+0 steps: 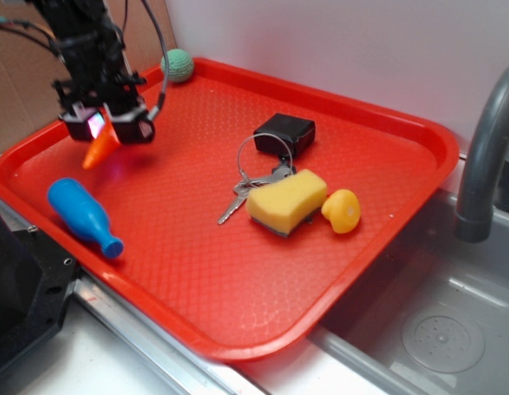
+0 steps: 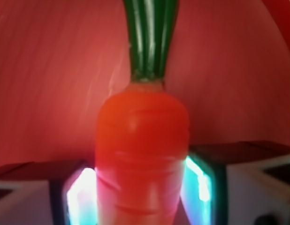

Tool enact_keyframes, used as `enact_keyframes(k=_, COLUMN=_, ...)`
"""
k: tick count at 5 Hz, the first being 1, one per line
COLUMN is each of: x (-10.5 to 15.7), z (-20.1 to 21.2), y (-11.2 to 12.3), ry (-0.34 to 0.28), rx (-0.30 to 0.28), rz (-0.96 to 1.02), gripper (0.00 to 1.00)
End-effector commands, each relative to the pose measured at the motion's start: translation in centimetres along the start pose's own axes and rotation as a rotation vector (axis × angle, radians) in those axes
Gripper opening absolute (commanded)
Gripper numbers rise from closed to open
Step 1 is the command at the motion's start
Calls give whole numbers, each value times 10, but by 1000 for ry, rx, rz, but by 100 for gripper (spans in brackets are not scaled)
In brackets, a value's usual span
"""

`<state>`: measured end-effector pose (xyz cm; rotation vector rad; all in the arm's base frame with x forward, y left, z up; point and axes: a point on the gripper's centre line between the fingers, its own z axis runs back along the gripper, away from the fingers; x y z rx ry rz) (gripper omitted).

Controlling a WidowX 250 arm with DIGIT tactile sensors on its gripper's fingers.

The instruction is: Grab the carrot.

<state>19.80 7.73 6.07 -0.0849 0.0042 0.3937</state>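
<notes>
The orange carrot (image 1: pixel 99 149) hangs tilted between the fingers of my gripper (image 1: pixel 107 125) at the back left of the red tray (image 1: pixel 238 271); whether its tip touches the tray I cannot tell. In the wrist view the carrot (image 2: pixel 141 140) fills the middle, its dark green stub top (image 2: pixel 149 37) pointing away. Both glowing pads (image 2: pixel 201 180) press against its sides, so the gripper (image 2: pixel 142 192) is shut on it.
A blue toy bottle (image 1: pixel 83 216) lies at the tray's left front. A yellow sponge (image 1: pixel 286 200), keys (image 1: pixel 248 191) with a black fob (image 1: pixel 285 132) and a yellow duck (image 1: pixel 343 210) sit mid-tray. A green ball (image 1: pixel 178 65) rests at the back corner. A sink (image 1: pixel 436 329) and faucet (image 1: pixel 483 148) are to the right.
</notes>
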Motion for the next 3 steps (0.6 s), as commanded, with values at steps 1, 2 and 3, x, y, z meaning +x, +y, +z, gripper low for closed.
enact_keyframes(k=1, x=-50, z=105, y=-25, ry=-149, rx=-3, rz=-211, gripper=0)
enact_keyframes(k=2, x=-55, z=156, y=-29, ry=-124, rx=-28, rz=-229, gripper=0)
enact_keyframes(k=3, x=-51, z=186, y=-27, ry=-114, rx=-6, rz=-227, gripper=0)
